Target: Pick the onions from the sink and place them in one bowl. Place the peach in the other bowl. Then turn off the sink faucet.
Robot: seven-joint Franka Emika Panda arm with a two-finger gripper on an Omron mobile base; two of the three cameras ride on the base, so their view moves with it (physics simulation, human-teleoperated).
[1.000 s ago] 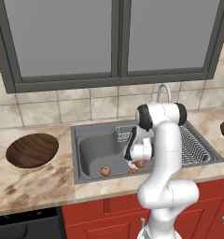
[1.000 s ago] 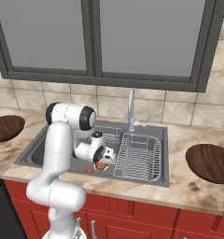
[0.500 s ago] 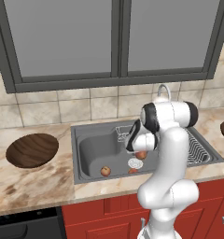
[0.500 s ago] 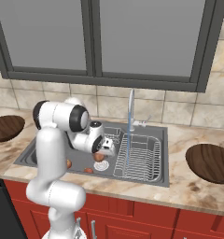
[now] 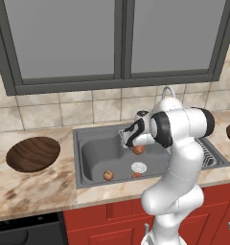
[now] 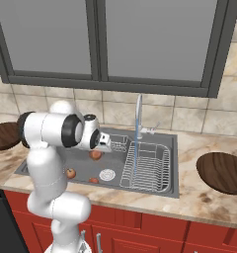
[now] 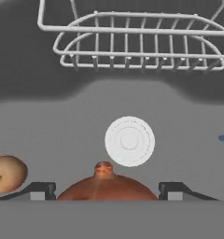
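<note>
The sink (image 5: 95, 148) is seen across the middle of the left base view as a wide grey basin set into the marbled counter (image 5: 35, 191); in the right base view it lies at centre, with a wire rack (image 6: 147, 165) in its right part. One dark wooden bowl (image 5: 33, 154) is placed on the counter at the left edge of the left base view, well apart from the basin, and the other bowl (image 6: 223, 172) is shown at the right edge of the right base view. The sink faucet (image 6: 138, 116) is found upright behind the basin, and a thin blue stream is drawn from its spout down to the rack.

The gripper (image 5: 136, 146) is held above the basin floor, near the centre of the left base view, and is clamped on an onion (image 7: 107, 186) (its reddish dome is seen between the two finger tips (image 7: 39, 190) at the bottom of the hand view). On the basin floor the round white drain (image 7: 129, 141) is seen at centre. The peach (image 7: 7, 173), with its paler patch, is shown at the lower left of the hand view. A second onion (image 5: 136, 175) is seen just beside the drain, toward the bottom of the left base view.
</note>
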